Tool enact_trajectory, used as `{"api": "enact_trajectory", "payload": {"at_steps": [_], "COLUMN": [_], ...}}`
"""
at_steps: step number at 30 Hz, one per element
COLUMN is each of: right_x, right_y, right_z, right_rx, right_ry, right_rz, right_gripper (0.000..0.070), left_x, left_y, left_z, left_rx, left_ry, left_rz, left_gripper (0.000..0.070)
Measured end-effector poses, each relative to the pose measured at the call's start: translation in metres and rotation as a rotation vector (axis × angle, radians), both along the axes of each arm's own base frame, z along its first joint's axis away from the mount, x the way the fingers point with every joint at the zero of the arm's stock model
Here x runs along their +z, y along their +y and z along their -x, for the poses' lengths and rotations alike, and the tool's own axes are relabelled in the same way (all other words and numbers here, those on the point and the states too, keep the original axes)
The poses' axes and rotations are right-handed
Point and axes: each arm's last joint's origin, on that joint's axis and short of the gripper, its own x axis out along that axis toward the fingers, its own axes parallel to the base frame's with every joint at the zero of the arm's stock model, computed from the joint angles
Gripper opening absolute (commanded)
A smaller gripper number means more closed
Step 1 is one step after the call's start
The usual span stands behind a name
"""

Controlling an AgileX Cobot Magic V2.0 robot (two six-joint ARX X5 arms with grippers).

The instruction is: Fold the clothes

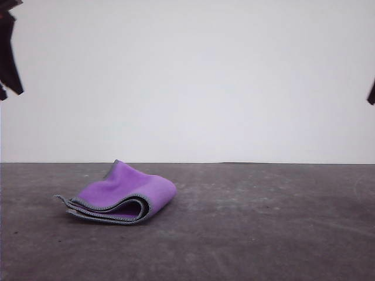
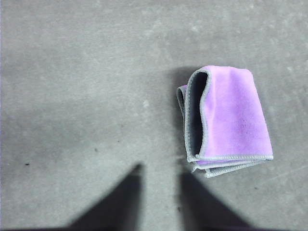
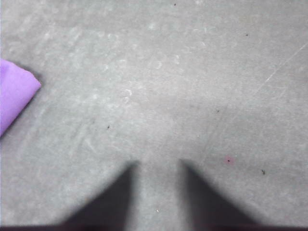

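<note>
Front view: small purple square cloth with a light grey stitched hem (image 1: 126, 196) lies folded into a compact bundle on the dark grey table (image 1: 263, 234), left of centre, layered hem edges facing the camera, rounded fold on its right. Dark bits of both arms sit high at the frame's upper corners, well clear of the cloth. Left wrist view: left gripper (image 2: 161, 202) hangs above bare table with its fingers closed, nothing between them; cloth (image 2: 226, 118) lies near, off to one side of the fingertips, purple face up, dark grey inner face showing in the open loop, stacked hems slightly misaligned at one end. Right wrist view: right gripper (image 3: 156, 197) also closed and empty over bare table; only a purple corner of the cloth (image 3: 14, 94) at the frame edge, well apart from the fingers. Judgement: folding looks essentially done, possibly only tidying left. If another fold or squaring-up is wanted, pinch all stacked hem layers together at the loose end, not just the top layer, and lay it over slowly so the bundle does not spring open.
</note>
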Motion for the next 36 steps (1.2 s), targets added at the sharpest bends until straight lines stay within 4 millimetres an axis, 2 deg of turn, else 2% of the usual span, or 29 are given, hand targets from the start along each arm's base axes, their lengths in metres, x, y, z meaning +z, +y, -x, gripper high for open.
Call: {"api": "enact_trajectory", "payload": {"at_steps": [27, 33, 36], "right_x": [0.0, 0.0, 0.0], "right_y": [0.0, 0.0, 0.0], "right_z": [0.0, 0.0, 0.0], "right_rx": [0.0, 0.0, 0.0], "right_ry": [0.0, 0.0, 0.0], "right_rz": [0.0, 0.0, 0.0], "right_gripper": [0.0003, 0.0003, 0.0003], "left_x": [0.002, 0.019, 0.016], "left_y": [0.0, 0.008, 0.013], "left_z": [0.0, 0.025, 0.042], "left_rx": [0.002, 0.05, 0.093], "left_ry": [-0.019, -0.225, -0.362], "left_rz": [-0.009, -0.083, -0.06], "left_gripper": [0.0016, 0.0016, 0.0016]}}
